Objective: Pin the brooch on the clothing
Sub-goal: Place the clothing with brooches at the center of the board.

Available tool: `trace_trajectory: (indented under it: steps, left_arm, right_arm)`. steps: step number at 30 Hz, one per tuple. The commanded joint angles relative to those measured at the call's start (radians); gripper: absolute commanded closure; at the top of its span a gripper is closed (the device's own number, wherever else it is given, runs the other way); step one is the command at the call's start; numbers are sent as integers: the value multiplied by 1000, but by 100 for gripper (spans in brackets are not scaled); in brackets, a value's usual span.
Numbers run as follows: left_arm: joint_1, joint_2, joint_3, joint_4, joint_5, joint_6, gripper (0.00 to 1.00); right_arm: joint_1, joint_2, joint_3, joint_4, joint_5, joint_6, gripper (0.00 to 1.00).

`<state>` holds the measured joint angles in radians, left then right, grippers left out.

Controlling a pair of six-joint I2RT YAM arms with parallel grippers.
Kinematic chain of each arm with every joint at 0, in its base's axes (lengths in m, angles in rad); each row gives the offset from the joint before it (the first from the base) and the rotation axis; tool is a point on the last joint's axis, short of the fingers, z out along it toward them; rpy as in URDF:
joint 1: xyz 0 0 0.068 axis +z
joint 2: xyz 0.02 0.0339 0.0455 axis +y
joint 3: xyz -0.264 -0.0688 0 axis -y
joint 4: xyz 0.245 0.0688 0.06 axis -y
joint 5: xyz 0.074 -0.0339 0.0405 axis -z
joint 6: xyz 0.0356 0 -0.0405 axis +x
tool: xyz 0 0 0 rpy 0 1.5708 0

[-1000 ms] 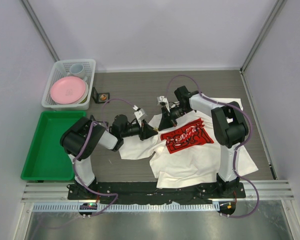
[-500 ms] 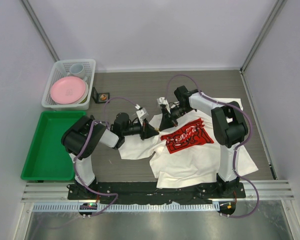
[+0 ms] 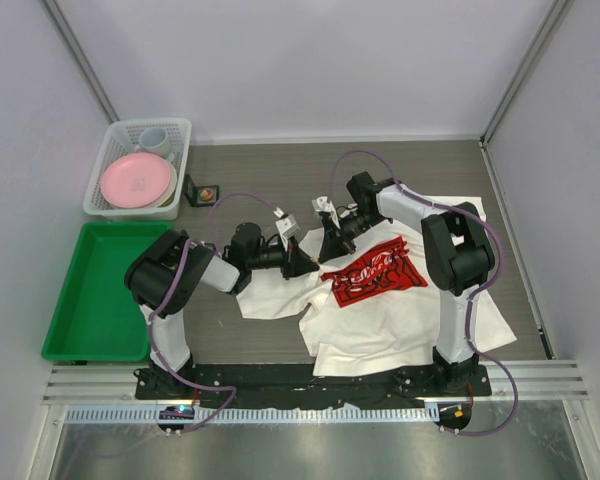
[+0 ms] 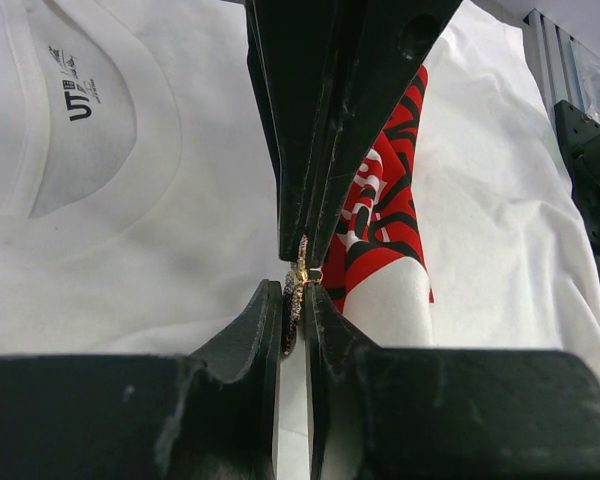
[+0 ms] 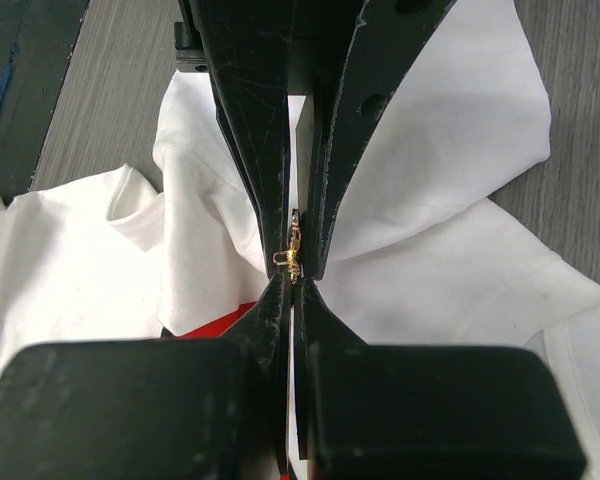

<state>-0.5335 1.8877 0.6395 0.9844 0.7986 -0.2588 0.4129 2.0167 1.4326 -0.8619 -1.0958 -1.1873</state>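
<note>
The clothing (image 3: 380, 315), a white T-shirt with a red print (image 3: 372, 270), lies crumpled on the table's right half. Above its left shoulder my two grippers meet tip to tip. In the left wrist view my left gripper (image 4: 293, 300) is shut on the small beaded, gold brooch (image 4: 293, 318), its pads pressing both faces. The shirt (image 4: 130, 230) lies below. The right gripper (image 5: 293, 282) is shut, and its tips pinch the brooch's gold end (image 5: 294, 262). From above, a gold bit of the brooch shows between the left gripper (image 3: 306, 263) and right gripper (image 3: 321, 256).
A white basket (image 3: 183, 128) at the back left holds a pink plate (image 3: 136, 180) and a cup (image 3: 155, 138). A green tray (image 3: 100, 290) lies at the left edge. A small black stand (image 3: 202, 190) sits beside the basket.
The left gripper has edged right toward the right gripper's tips, and its jaws have narrowed onto the brooch. The right arm has stayed put.
</note>
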Motion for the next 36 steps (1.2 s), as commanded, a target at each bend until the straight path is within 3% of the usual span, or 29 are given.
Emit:
trace_trajectory:
  steps: [1,8,12,19,27,34,36]
  left_arm:
    - [17,17,42,-7,-64,33,89]
    - [17,16,55,-33,-52,47,90]
    - [17,11,42,2,-42,46,83]
    - [35,-19,28,13,-4,49,60]
    - [110,-81,17,-52,131,67,31]
    - [144,-136,15,-108,168,53,29]
    - [155,-166,49,-228,137,59,30]
  right_arm:
    - [41,-9,35,-89,-115,2,99]
    - [41,-1,40,-91,-105,5,99]
    - [40,2,43,-89,-96,14,99]
    - [24,11,60,-89,-67,17,99]
    - [7,34,103,-68,-45,22,99]
    - [9,53,123,-8,-15,51,99]
    - [7,44,114,41,10,98,99]
